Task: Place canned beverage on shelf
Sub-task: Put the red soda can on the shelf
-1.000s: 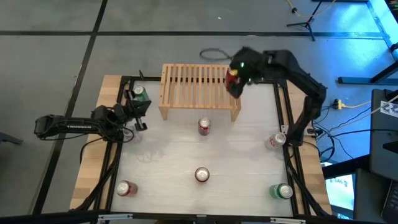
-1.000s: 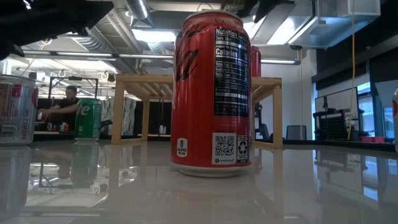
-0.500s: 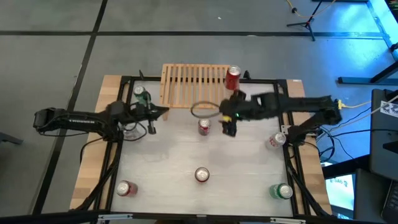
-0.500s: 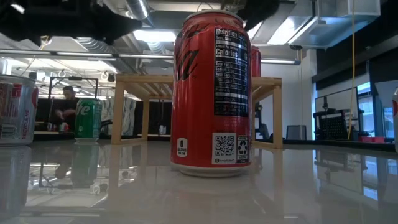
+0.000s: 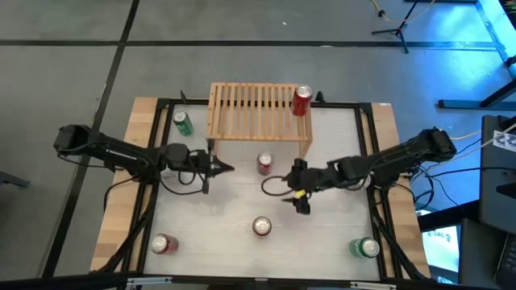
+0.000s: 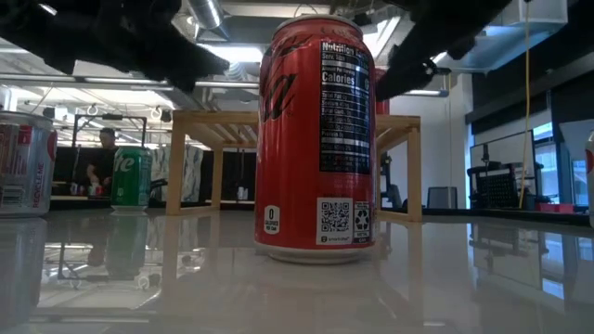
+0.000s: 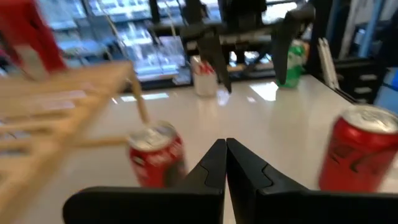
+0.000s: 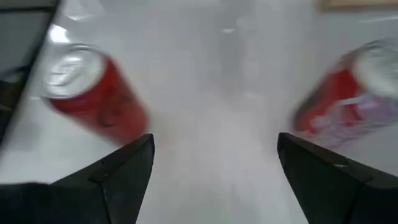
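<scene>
On the shelf [image 5: 254,109] a red can [image 5: 301,101] stands upright.

A seated person [image 6: 100,160] beyond the table [image 5: 218,209].

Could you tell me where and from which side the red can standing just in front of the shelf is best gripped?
Grip the red can across its round side wall, about mid-height, coming from the open table in front. It stands upright, and the shelf blocks the far side. The open right pincer is nearest; the left pincer is shut.
</scene>
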Robot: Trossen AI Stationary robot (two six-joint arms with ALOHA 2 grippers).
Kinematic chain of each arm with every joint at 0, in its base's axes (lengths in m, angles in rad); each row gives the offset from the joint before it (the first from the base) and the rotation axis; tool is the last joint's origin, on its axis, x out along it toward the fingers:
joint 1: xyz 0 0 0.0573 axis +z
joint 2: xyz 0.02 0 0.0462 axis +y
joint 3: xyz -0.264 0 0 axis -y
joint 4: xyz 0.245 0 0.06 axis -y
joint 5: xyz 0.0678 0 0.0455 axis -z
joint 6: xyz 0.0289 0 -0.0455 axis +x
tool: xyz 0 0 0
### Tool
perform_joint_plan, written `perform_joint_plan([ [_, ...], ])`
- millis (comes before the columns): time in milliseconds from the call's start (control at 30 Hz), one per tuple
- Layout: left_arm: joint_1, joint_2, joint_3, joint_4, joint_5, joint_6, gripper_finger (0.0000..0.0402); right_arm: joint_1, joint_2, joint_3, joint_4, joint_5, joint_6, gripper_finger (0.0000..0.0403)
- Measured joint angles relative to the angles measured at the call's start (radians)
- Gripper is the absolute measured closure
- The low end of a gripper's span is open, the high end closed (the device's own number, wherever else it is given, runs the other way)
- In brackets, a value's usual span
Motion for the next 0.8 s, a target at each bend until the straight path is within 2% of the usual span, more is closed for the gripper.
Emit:
perform_joint_plan([
  [67,-0.026,0.048,0.000,0.041,-0.027,-0.020,0.0398,0.023,0.000,-0.010,0.048,-0.039,0.022,0.0068],
  [167,-0.061,0.116,0.001,0.098,-0.049,-0.060,0.0398,0.068,0.018,-0.011,0.091,-0.044,0.072,0.0068],
  [367,-0.148,0.239,0.005,0.148,-0.044,-0.147,0.0398,0.162,0.094,-0.013,0.138,-0.002,0.099,0.0068],
  [600,-0.248,0.449,0.017,0.302,-0.139,-0.172,0.0398,0.219,0.236,-0.013,0.364,0.006,0.105,0.0068],
  [800,-0.263,0.599,0.134,0.319,-0.058,-0.164,0.0398,0.226,0.303,-0.012,0.453,0.014,0.186,0.0068],
])
